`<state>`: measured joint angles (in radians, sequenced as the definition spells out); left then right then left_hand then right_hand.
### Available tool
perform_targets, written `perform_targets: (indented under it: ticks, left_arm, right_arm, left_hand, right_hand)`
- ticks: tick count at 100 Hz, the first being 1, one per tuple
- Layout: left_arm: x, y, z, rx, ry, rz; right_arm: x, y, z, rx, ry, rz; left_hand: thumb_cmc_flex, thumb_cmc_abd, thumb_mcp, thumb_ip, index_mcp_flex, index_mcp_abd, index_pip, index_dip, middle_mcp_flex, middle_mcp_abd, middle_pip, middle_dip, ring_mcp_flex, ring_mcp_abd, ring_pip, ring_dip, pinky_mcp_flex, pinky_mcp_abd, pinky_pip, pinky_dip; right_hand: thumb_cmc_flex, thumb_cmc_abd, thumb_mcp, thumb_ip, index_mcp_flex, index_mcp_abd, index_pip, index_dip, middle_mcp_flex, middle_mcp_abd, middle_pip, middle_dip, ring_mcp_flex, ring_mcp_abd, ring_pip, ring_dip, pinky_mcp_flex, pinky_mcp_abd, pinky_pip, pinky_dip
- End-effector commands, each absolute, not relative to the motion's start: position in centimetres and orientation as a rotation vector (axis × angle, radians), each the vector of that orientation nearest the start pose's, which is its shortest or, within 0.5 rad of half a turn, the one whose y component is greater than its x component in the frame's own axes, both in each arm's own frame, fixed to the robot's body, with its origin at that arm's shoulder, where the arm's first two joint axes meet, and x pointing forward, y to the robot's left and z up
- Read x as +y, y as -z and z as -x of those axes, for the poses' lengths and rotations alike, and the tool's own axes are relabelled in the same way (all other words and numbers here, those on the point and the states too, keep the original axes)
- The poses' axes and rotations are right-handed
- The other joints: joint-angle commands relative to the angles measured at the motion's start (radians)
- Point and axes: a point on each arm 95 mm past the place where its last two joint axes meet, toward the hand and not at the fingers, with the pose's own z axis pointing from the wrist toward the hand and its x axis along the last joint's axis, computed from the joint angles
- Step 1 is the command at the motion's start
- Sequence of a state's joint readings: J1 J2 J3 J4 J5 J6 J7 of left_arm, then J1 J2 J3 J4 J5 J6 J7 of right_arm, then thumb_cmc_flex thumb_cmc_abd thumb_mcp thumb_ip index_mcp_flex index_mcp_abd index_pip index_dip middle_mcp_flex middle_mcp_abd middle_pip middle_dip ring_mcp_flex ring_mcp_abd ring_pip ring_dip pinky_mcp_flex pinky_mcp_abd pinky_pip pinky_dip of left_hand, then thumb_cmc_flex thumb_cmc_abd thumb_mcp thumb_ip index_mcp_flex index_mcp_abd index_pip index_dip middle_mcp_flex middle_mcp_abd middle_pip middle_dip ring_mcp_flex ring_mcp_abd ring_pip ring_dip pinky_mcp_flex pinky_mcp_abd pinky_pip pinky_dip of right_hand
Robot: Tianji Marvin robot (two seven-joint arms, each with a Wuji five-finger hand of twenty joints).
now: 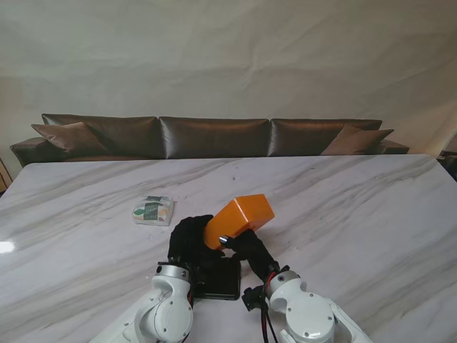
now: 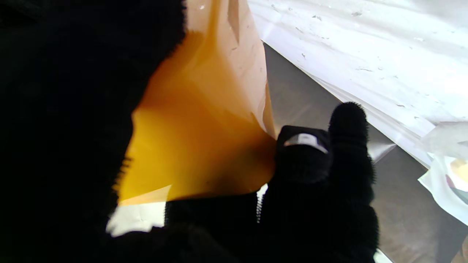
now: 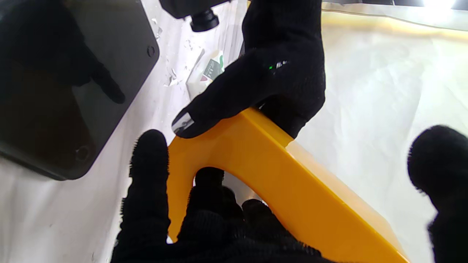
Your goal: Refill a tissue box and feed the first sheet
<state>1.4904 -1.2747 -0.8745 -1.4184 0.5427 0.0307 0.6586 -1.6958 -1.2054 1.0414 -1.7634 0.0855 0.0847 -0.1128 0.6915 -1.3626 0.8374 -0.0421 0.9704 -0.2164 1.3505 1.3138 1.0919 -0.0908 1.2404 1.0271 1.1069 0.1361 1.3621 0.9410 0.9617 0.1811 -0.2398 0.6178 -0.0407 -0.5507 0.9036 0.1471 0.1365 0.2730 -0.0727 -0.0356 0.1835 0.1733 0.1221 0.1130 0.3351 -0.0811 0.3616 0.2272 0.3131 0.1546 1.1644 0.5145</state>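
An orange tissue box cover [image 1: 239, 220] is held tilted above the table, its far end raised. My left hand [image 1: 187, 239] grips its near left end, fingers [image 2: 321, 175] curled on the orange wall [image 2: 204, 138]. My right hand [image 1: 250, 250] holds the near right end, with fingers [image 3: 150, 175] hooked into the oval opening of the cover [image 3: 292, 182] and the thumb standing apart. The left hand [image 3: 278, 73] presses on the cover's top edge. A black base plate [image 1: 218, 279] lies on the table under the hands. A wrapped tissue pack [image 1: 153, 210] rests to the left, apart from both hands.
The white marble table [image 1: 357, 214] stretches wide on all sides. A brown sofa [image 1: 214, 137] stands beyond its far edge. In the wrist views the base plate [image 3: 73, 91] and tissue pack [image 3: 208, 69] [image 2: 446, 171] lie near the hands.
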Motion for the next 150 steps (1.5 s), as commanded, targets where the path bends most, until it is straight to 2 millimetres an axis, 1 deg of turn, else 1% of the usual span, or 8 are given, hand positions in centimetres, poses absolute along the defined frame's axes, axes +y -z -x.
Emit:
perform_targets:
  ticks: [1, 32, 66, 96, 103, 109, 115, 150]
  left_arm:
    - [-11.7, 34.9, -37.6, 0.798, 2.008, 1.480]
    - [-11.8, 34.8, -37.6, 0.726, 2.023, 1.516]
    - [-11.8, 34.2, -38.0, 0.634, 2.041, 1.534]
    - [-11.7, 33.7, -38.4, 0.587, 2.049, 1.544]
    - [-11.7, 33.7, -38.4, 0.588, 2.052, 1.547]
    - [-11.7, 33.9, -38.3, 0.589, 2.051, 1.552]
    - [-11.7, 34.0, -38.3, 0.579, 2.050, 1.559]
    - [-11.9, 33.5, -38.5, 0.491, 2.074, 1.597]
  right_arm:
    - [10.7, 34.8, -32.8, -0.680, 1.864, 2.201]
    - [11.0, 35.5, -32.7, -0.664, 1.864, 2.132]
    - [11.2, 36.0, -32.4, -0.640, 1.869, 2.083]
    - [11.0, 35.9, -32.4, -0.601, 1.893, 2.099]
    - [10.9, 35.8, -32.4, -0.599, 1.898, 2.110]
    - [10.8, 35.6, -32.5, -0.600, 1.908, 2.118]
    - [10.6, 35.5, -32.5, -0.597, 1.917, 2.124]
    - [10.9, 36.0, -32.2, -0.592, 1.899, 2.119]
  left_hand:
    - [0.180, 0.157, 0.732, 0.004, 0.037, -0.038, 0.034, 0.031, 0.070, 0.035, 0.103, 0.014, 0.161, -0.124, 0.131, -0.033, 0.056, -0.026, 2.102, 0.002]
    - [0.182, 0.156, 0.732, 0.005, 0.039, -0.033, 0.034, 0.032, 0.069, 0.038, 0.106, 0.012, 0.161, -0.123, 0.137, -0.038, 0.060, -0.026, 2.105, 0.000]
    - [0.185, 0.157, 0.733, 0.006, 0.039, -0.033, 0.033, 0.033, 0.067, 0.044, 0.109, 0.012, 0.161, -0.124, 0.147, -0.043, 0.069, -0.026, 2.110, -0.001]
    - [0.187, 0.157, 0.732, 0.008, 0.040, -0.031, 0.033, 0.034, 0.067, 0.047, 0.112, 0.010, 0.161, -0.125, 0.155, -0.049, 0.075, -0.026, 2.113, -0.004]
    - [0.185, 0.156, 0.732, 0.007, 0.041, -0.031, 0.033, 0.034, 0.068, 0.047, 0.112, 0.009, 0.161, -0.125, 0.155, -0.050, 0.075, -0.027, 2.114, -0.004]
    - [0.186, 0.156, 0.732, 0.006, 0.042, -0.031, 0.033, 0.034, 0.068, 0.046, 0.112, 0.008, 0.161, -0.126, 0.157, -0.050, 0.078, -0.027, 2.115, -0.004]
    - [0.188, 0.155, 0.732, 0.006, 0.042, -0.031, 0.033, 0.034, 0.069, 0.047, 0.112, 0.007, 0.162, -0.128, 0.160, -0.051, 0.082, -0.028, 2.116, -0.005]
    - [0.190, 0.153, 0.733, 0.007, 0.044, -0.025, 0.032, 0.035, 0.068, 0.052, 0.117, 0.004, 0.162, -0.127, 0.168, -0.058, 0.088, -0.028, 2.120, -0.008]
  right_hand:
    - [-0.048, 0.014, 0.003, 0.001, 0.042, -0.102, -0.021, -0.012, -0.037, -0.040, -0.068, -0.043, -0.204, 0.123, -0.100, -0.020, -0.020, -0.052, -0.011, 0.032]
    - [-0.075, 0.036, 0.005, 0.003, 0.040, -0.184, -0.021, -0.012, -0.022, -0.164, -0.172, -0.122, -0.218, 0.059, -0.178, -0.063, -0.053, -0.099, -0.021, 0.050]
    - [-0.030, 0.007, 0.002, -0.001, 0.040, -0.192, -0.021, -0.012, 0.079, -0.137, -0.152, -0.115, -0.173, 0.081, -0.117, -0.033, -0.018, -0.065, 0.002, 0.065]
    - [0.003, -0.015, -0.003, -0.009, 0.037, -0.179, 0.021, 0.027, 0.209, -0.061, -0.121, -0.079, -0.043, 0.148, -0.073, -0.008, 0.052, -0.008, 0.035, 0.059]
    - [0.010, -0.018, -0.003, -0.011, 0.036, -0.168, 0.031, 0.037, 0.163, -0.050, -0.017, -0.004, -0.026, 0.154, -0.074, -0.005, 0.060, -0.002, 0.043, 0.048]
    - [0.008, -0.018, -0.004, -0.011, 0.035, -0.158, 0.036, 0.052, 0.033, -0.036, 0.244, 0.118, -0.014, 0.157, -0.072, -0.002, 0.068, 0.000, 0.051, 0.039]
    - [0.009, -0.018, -0.004, -0.011, 0.037, -0.144, 0.039, 0.059, -0.003, -0.024, 0.322, 0.145, -0.008, 0.162, -0.071, -0.001, 0.073, 0.003, 0.055, 0.036]
    - [0.010, -0.019, -0.004, -0.012, 0.035, -0.125, 0.026, 0.043, -0.014, -0.025, 0.216, 0.080, -0.064, 0.144, -0.087, -0.009, 0.045, -0.002, 0.037, 0.029]
